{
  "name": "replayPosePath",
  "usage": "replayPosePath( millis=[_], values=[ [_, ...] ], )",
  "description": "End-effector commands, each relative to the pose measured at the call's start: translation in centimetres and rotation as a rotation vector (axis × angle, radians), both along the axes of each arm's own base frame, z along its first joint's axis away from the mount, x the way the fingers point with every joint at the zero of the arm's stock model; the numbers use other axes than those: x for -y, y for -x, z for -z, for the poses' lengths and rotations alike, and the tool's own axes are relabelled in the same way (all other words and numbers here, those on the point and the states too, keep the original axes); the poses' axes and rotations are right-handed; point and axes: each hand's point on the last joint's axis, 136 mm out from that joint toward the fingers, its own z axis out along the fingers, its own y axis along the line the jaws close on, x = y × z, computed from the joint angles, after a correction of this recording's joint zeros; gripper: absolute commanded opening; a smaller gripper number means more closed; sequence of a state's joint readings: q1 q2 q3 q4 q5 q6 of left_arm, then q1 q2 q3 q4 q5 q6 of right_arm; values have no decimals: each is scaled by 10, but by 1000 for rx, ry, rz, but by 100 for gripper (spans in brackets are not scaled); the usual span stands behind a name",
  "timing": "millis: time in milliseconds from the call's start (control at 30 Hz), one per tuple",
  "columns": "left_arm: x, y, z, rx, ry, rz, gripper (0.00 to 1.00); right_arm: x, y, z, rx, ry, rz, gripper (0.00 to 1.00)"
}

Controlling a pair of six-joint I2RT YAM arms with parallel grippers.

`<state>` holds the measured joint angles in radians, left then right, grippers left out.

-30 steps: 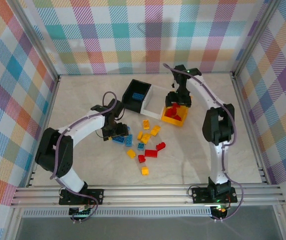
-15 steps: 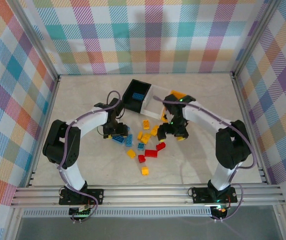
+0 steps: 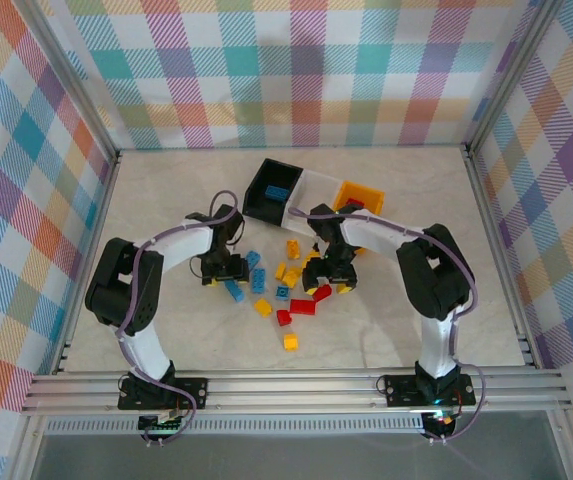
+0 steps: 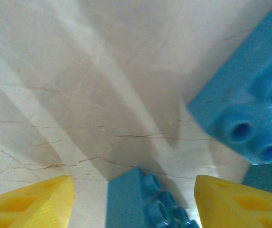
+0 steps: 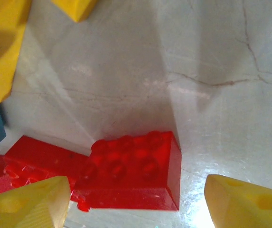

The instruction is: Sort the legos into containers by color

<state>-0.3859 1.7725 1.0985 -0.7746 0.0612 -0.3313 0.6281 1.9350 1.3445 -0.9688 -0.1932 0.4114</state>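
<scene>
the left gripper (image 4: pixel 135 205) has its yellow fingertips (image 4: pixel 31 202) spread wide, with a small blue studded plastic brick (image 4: pixel 126 197) lying on the table between them and a gap on each side. a second, larger blue studded brick (image 4: pixel 249 104) lies just beyond, to the right in the left wrist view.

the right gripper (image 5: pixel 136 202) is spread as well, its jaws either side of a red studded plastic brick (image 5: pixel 136 173) that sits flat on the table, clear of the right finger. another red brick (image 5: pixel 29 164) touches it on the left, and two yellow bricks (image 5: pixel 0 47) lie further off.

from above, both grippers are low over the loose scatter of blue, yellow and red legos (image 3: pixel 286 295) in the middle of the pale marbled table (image 3: pixel 166 200). behind the scatter stands the joined row of open plastic bins: the black bin (image 3: pixel 259 200) holds a blue brick (image 3: pixel 278 192), next comes the white bin (image 3: pixel 316 190), and then the yellow-orange bin (image 3: pixel 366 190) with red pieces (image 3: pixel 354 207) inside.
</scene>
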Motion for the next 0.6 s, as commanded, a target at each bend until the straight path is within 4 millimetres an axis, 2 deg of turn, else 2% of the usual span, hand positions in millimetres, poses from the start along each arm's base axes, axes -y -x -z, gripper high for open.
replayPosePath(
  millis=[0,67,233,433,567],
  values=[
    [-8,6,4,-11,-11,-6,66,-6,-5,-2,-2,-13,25,69],
    [-9,8,5,-17,-7,-9,64,-7,-4,0,-9,-17,29,62],
    [-8,13,6,-30,7,-15,59,-8,0,5,-25,-12,36,53],
    [-6,25,11,-58,34,-59,56,-3,4,8,-32,10,50,36],
    [-7,29,8,-63,34,-64,60,2,3,4,-17,33,50,35]
  ],
)
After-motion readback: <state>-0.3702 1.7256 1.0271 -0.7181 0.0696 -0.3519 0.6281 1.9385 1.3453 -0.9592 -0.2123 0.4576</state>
